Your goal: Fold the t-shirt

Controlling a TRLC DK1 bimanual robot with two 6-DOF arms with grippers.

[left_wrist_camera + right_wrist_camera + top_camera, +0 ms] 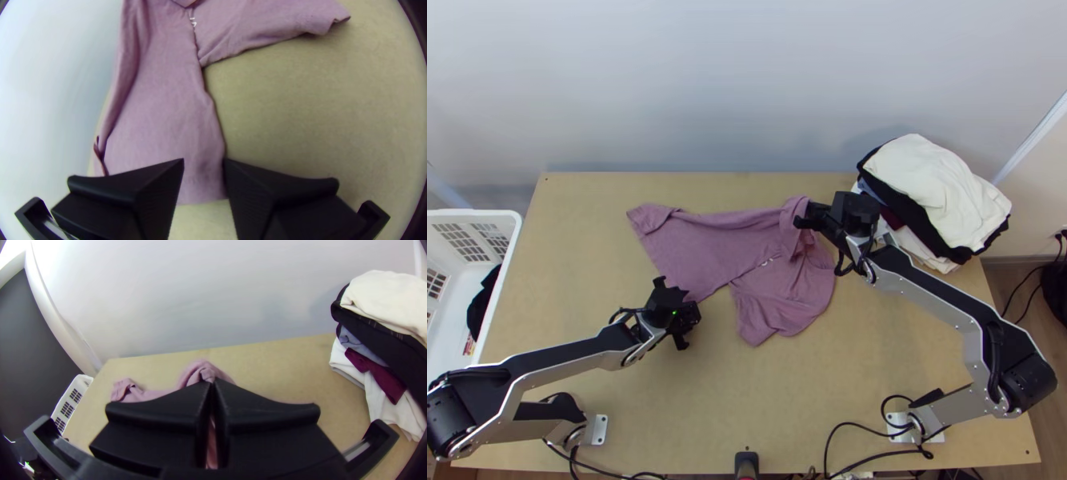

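Note:
The mauve t-shirt lies unevenly on the table, its left part spread and its right part bunched and partly lifted. My left gripper is at the shirt's lower left corner; in the left wrist view the left gripper is closing, with the shirt's edge beneath and between its fingers. At the shirt's upper right, my right gripper holds a raised fold. The right wrist view has the right gripper shut on the t-shirt, cloth hanging down behind its fingers.
A pile of folded clothes, white on top, sits at the table's back right corner. A white basket with dark cloth stands off the left edge. Bare wood lies in front of the shirt, and cables run along the near edge.

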